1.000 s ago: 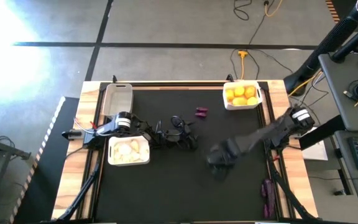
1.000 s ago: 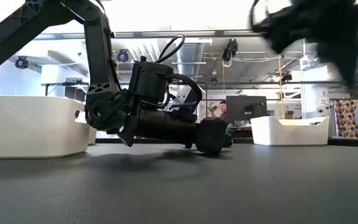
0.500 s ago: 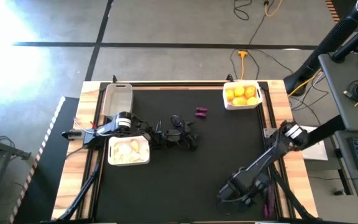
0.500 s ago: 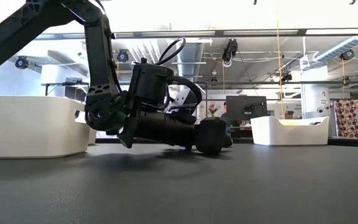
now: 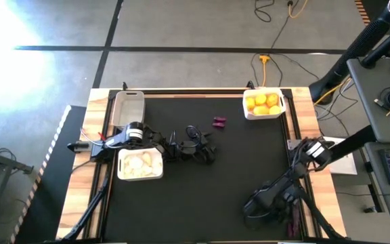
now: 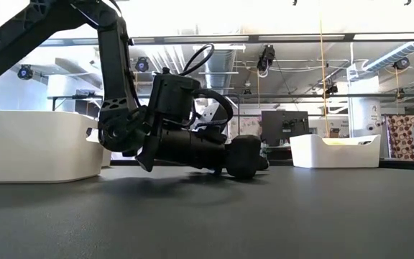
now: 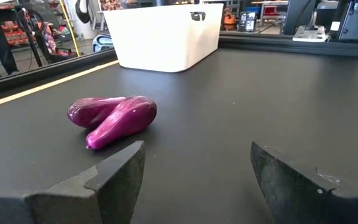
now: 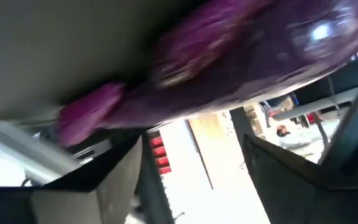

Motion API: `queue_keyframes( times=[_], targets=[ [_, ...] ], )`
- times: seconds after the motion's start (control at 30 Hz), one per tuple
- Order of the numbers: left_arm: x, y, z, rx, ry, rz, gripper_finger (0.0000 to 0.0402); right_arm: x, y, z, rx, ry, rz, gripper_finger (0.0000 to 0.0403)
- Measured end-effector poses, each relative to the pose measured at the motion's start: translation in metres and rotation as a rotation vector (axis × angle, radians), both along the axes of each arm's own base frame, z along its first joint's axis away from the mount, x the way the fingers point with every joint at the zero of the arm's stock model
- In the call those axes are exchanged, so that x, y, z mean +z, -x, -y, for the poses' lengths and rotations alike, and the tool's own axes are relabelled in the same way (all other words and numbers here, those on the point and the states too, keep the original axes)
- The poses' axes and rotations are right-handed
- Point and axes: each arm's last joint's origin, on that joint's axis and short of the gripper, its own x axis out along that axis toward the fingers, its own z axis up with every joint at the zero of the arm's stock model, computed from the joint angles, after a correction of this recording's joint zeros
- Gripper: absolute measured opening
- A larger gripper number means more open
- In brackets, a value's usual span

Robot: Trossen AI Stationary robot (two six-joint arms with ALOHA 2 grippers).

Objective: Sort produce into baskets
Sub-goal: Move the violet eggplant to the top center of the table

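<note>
A black mat covers the wood-edged bench (image 5: 99,196), set on a grey taped floor. The left gripper (image 7: 194,163) lies low mid-bench, fingers (image 7: 114,177) spread, two purple eggplants (image 7: 112,116) just ahead. At the bench's near right edge the right gripper (image 8: 191,168) hangs with fingers (image 8: 101,180) apart, blurred purple eggplant pieces (image 8: 229,62) close before them.

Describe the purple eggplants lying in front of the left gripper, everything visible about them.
The purple eggplants are two small, glossy magenta pieces that look like smooth plastic, lying flat on the black table. They touch and overlap, forming a V with the tapered ends apart. They sit ahead of the left gripper, whose fingers are spread and clear of them. A white basket stands beyond, not touching. In the high view they lie near the table's far middle.
</note>
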Motion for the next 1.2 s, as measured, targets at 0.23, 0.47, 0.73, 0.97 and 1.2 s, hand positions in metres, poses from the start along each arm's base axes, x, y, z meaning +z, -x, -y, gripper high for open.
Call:
queue_keyframes(
  times=[0.23, 0.47, 0.73, 0.97, 1.2],
  targets=[
    [0.002, 0.0, 0.0, -0.003, -0.001, 0.017, 0.0276, -0.012, 0.019, 0.017, 0.01, -0.015, -0.041, 0.0337],
    [0.001, 0.0, 0.0, -0.003, 0.0, 0.017, 0.0276, -0.022, 0.02, 0.018, 0.054, -0.069, 0.063, 0.034],
    [0.001, 0.0, 0.0, -0.003, 0.002, 0.018, 0.0276, -0.021, 0.011, 0.022, 0.066, -0.005, 0.11, 0.0311],
    [0.001, 0.0, 0.0, -0.003, 0.003, 0.019, 0.0276, -0.02, 0.007, 0.025, 0.072, 0.011, 0.129, 0.0294],
    [0.001, 0.0, 0.001, -0.004, 0.003, 0.019, 0.0276, -0.015, -0.004, 0.027, 0.064, -0.013, 0.17, 0.0276]
  ],
)
